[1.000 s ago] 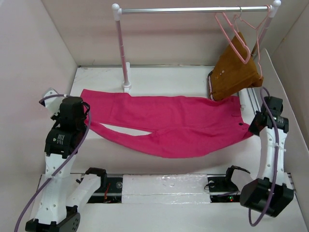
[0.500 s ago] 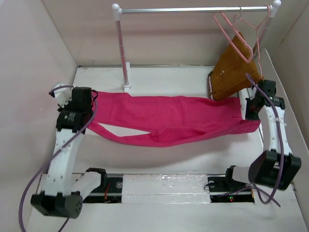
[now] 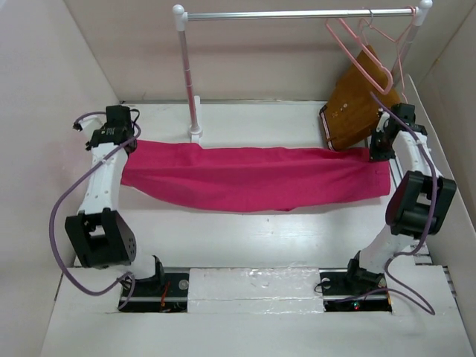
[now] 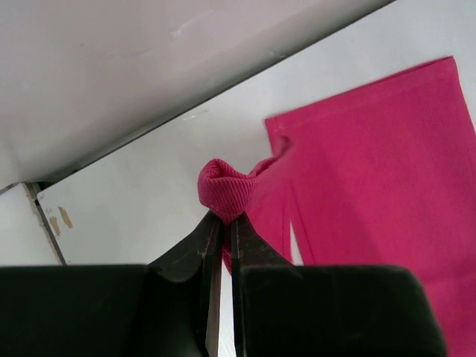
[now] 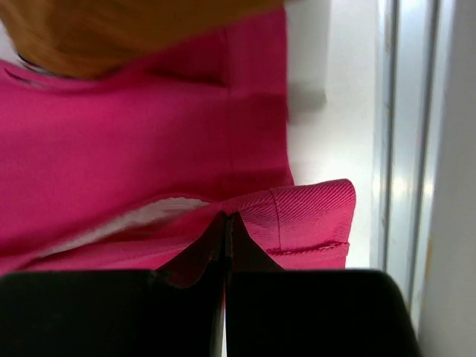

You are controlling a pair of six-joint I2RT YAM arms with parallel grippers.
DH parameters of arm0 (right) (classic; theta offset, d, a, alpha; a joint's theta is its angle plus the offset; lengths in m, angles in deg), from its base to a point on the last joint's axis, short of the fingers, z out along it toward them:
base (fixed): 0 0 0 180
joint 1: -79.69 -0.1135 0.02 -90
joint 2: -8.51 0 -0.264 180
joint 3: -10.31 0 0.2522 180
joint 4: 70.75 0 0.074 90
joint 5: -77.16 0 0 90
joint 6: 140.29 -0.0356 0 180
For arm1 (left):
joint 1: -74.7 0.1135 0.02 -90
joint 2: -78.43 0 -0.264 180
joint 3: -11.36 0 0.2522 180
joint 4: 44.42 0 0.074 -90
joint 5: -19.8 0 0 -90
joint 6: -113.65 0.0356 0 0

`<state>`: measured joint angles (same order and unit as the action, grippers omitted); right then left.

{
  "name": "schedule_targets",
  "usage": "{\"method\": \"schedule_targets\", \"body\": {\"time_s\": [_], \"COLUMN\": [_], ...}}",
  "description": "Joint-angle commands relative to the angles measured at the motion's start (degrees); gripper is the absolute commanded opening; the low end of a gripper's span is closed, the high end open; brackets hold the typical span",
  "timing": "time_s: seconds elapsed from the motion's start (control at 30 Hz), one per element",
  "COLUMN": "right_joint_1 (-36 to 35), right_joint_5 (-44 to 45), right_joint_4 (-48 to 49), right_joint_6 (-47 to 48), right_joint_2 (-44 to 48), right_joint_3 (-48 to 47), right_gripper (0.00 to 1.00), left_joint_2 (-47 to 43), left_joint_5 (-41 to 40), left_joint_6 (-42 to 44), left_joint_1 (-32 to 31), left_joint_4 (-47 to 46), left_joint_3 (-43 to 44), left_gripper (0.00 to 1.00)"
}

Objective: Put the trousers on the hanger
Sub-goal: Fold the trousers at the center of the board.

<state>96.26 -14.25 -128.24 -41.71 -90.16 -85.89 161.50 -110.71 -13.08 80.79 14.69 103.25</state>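
Note:
The magenta-pink trousers [image 3: 253, 177] lie folded lengthwise in a long band across the table. My left gripper [image 3: 125, 146] is shut on the cloth at their left end; in the left wrist view a bunched fold of the trousers [image 4: 227, 192] sits pinched in my left gripper [image 4: 225, 222]. My right gripper [image 3: 378, 152] is shut on their right end; in the right wrist view the hemmed edge of the trousers [image 5: 312, 216] is clamped in my right gripper [image 5: 226, 221]. Pale-pink hangers [image 3: 363, 56] hang at the right end of the rail.
A silver rail [image 3: 297, 14] on pink-white posts [image 3: 189, 74] spans the back. A mustard-brown garment [image 3: 361, 100] hangs from one hanger, just behind the trousers' right end and my right arm. White walls close in on both sides. A metal track [image 5: 405, 134] runs along the right edge.
Both grippers moved away from the near edge toward the back, carrying the near edge of the trousers over the far one. The spread legs are now one folded band.

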Motion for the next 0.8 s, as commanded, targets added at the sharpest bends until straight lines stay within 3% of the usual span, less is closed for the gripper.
{"method": "schedule_targets", "body": {"time_s": [0.0,0.2,0.43,0.5,0.57,0.6,0.63,0.7,0.77], "right_joint_1": [-1.3,-3.0,-6.7,-8.1,-8.8,-8.8,-9.3,-9.3,-9.3], "right_joint_5": [-1.7,-3.5,-1.6,1.1,3.8,4.1,4.2,4.8,4.0], "right_joint_4": [9.4,16.6,25.8,24.0,20.9,20.2,18.9,18.6,19.8], "right_joint_6": [0.0,-3.0,-7.3,-7.1,-6.9,-7.0,-6.8,-6.5,-6.1], "right_joint_2": [-1.9,-4.6,-8.5,-9.9,-10.8,-10.6,-9.3,-6.7,-0.6], "right_joint_3": [-4.6,-3.3,-3.7,-5.8,-6.6,-6.6,-6.0,-4.2,0.9], "right_gripper": [0.00,0.00,0.01,0.13,0.42,0.59,0.89,1.00,1.00], "left_joint_2": [3.1,7.8,24.4,26.9,30.6,31.4,32.8,33.1,31.6], "left_joint_5": [-1.9,-2.6,-5.5,-5.4,-5.1,-5.1,-4.8,-4.6,-4.0], "left_joint_6": [0.2,1.8,0.4,0.4,0.6,0.8,0.8,0.7,0.7], "left_joint_1": [0.3,0.3,0.3,0.3,0.3,0.3,0.3,0.3,0.3], "left_joint_4": [-0.6,-3.6,1.3,1.8,2.9,3.3,3.9,4.6,4.7], "left_joint_3": [6.1,13.1,23.5,25.8,28.6,29.5,30.6,31.9,31.8], "left_gripper": [0.00,0.00,0.00,0.00,0.00,0.00,0.00,0.00,0.00]}}
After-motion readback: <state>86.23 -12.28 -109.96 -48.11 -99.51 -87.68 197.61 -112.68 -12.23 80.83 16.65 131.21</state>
